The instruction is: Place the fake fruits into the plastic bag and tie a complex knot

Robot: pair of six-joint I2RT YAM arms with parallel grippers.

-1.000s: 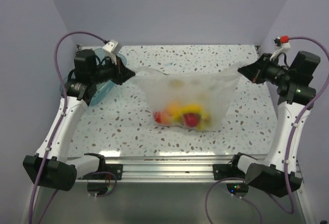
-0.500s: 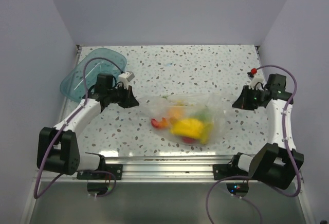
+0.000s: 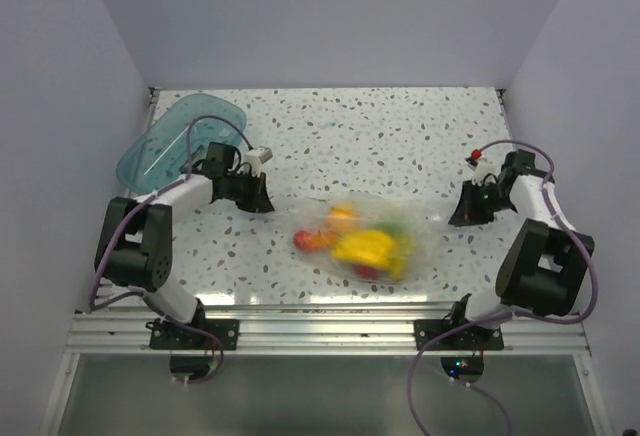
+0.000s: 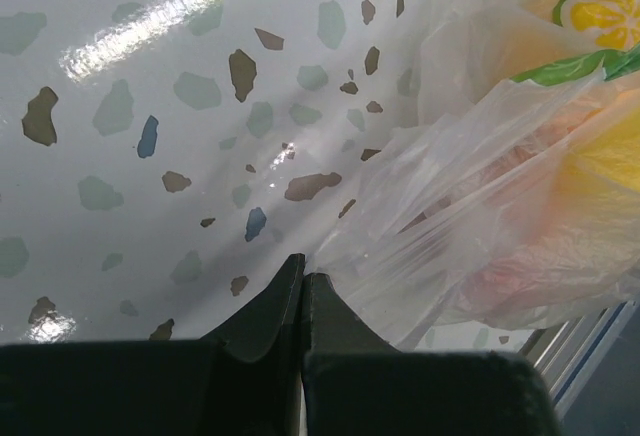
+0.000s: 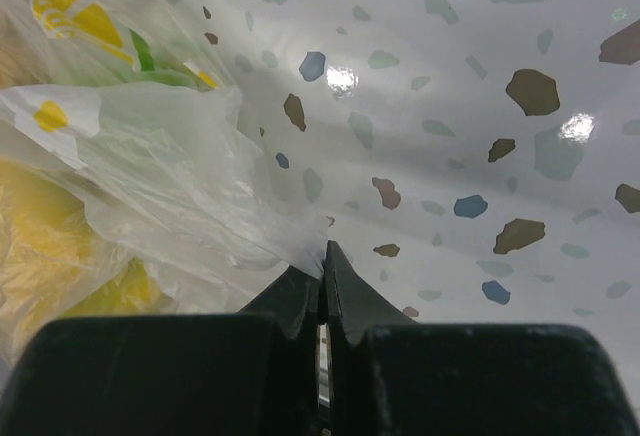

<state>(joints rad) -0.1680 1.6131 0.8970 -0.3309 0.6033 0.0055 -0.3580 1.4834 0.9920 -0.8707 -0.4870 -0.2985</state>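
ROBOTICS LAB TEST CELL: A speckled table (image 3: pixel 400 136) stands boxed in by bare lavender walls (image 3: pixel 330 16) behind it and on both sides. The left arm (image 3: pixel 135 246) and right arm (image 3: pixel 545 266) are bolted to an aluminium rail (image 3: pixel 320 324) at the table's near edge, where purple cables (image 3: pixel 411 386) trail off. At the table's middle lies the plastic bag (image 3: pixel 420 218), holding the fake fruits (image 3: pixel 365 248).

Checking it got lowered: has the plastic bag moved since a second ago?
Yes. The plastic bag has come down: its top edge, held high between the grippers before, is now close to the table top.
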